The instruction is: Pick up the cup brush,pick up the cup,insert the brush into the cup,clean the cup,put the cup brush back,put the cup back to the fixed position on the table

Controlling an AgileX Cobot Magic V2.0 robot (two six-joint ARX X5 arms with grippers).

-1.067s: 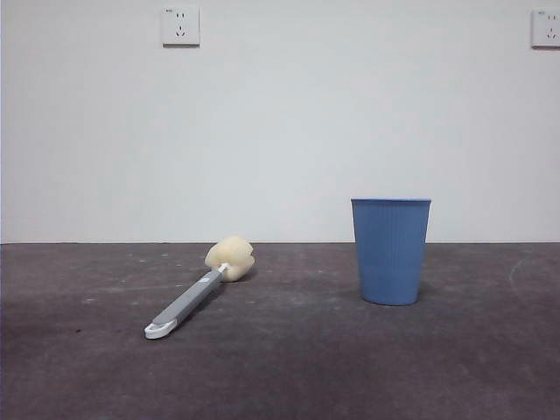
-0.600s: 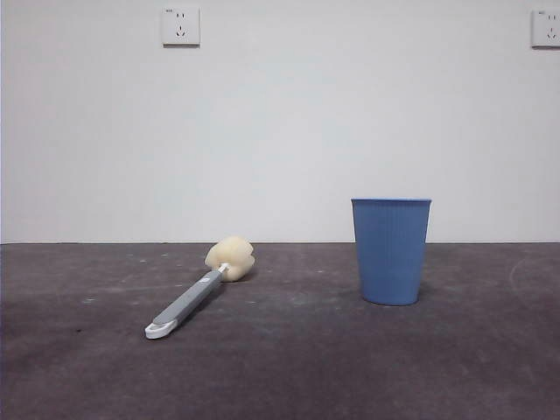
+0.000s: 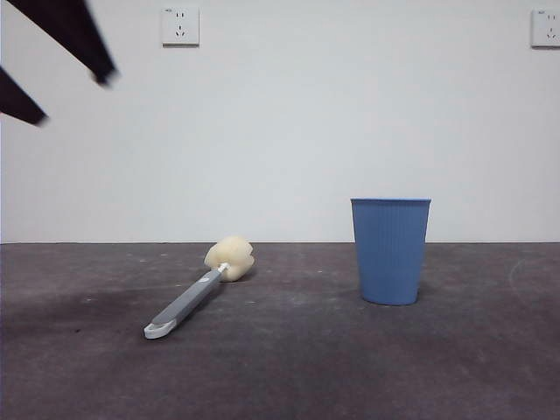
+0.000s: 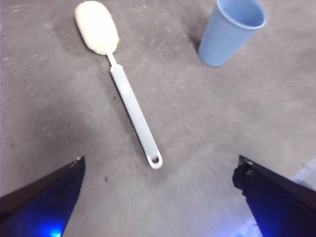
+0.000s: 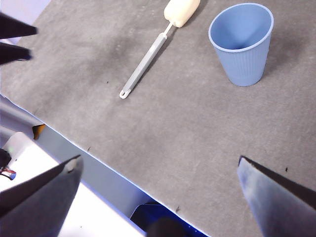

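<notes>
The left pincer [image 3: 54, 94] shows in the front view as two dark jaw tips at the upper corner, spread wide apart and holding nothing. In its wrist view the same jaws stand far apart at the frame's lower corners, and the cup brush [image 4: 121, 84] lies flat on the table [image 4: 197, 138] ahead of them, its white looped tip nearest the pincer and its cream sponge head farthest off. The cup [image 4: 231, 30] stands upright beyond the brush, off to one side, well apart from it.

The right pincer [image 5: 158, 180] hangs high above the table, jaws wide open and empty; the cup [image 5: 243, 42] and the brush [image 5: 155, 49] both lie well ahead of it. The left pincer's tips show at one edge of this view.

Both arms are cut off beyond the jaw tips.
</notes>
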